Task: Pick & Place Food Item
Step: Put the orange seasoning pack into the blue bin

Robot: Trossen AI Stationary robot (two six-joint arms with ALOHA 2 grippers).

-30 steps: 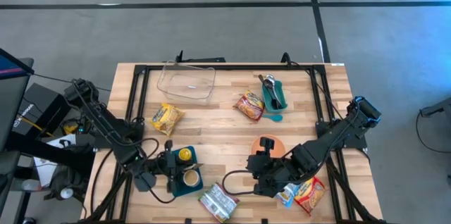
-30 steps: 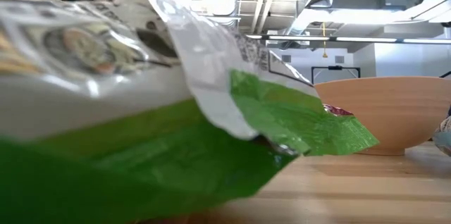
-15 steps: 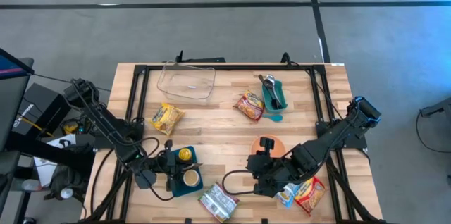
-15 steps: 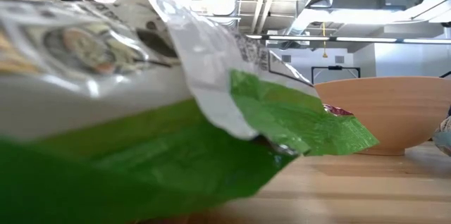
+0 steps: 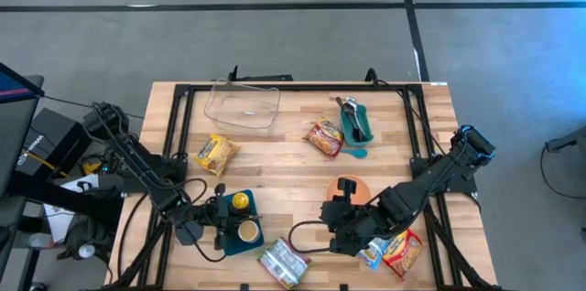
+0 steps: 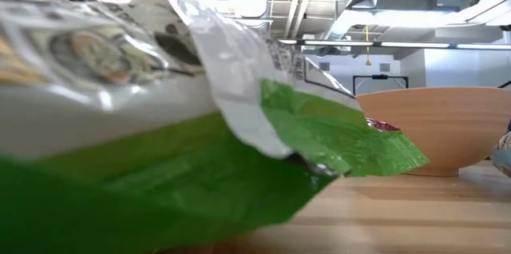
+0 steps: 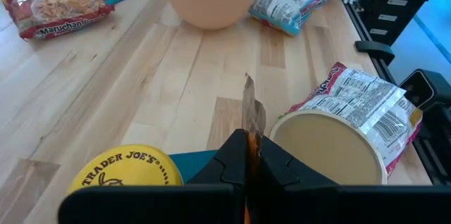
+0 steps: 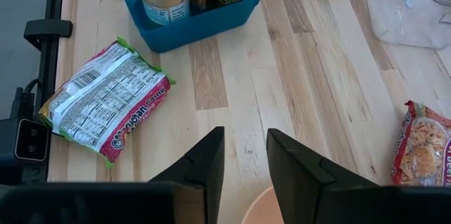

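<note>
Left gripper point(image 7: 248, 157) over blue tray point(image 5: 226, 239) at table's front-left; fingers pressed together, thin foil strip sticking up between tips (what it is cannot be told). Tray holds yellow-lidded jar point(image 7: 125, 170) and tan-lidded jar point(image 7: 330, 146). Right gripper point(image 8: 244, 155) above bare wood point(image 8: 232, 90) near peach bowl point(image 5: 350, 189), fingers slightly apart, holding nothing. Green-edged noodle packet point(image 5: 282, 263) lies flat at front edge, between both grippers, apart from tray.

L arm point(image 5: 137, 165): matte black, jointed tube links, lower left of frame | R arm point(image 5: 430, 184): same black build, boxy wrist block, lower right | black cable loops by both wrists | fingers point(image 8: 204, 164): dark, flat, angular
</note>
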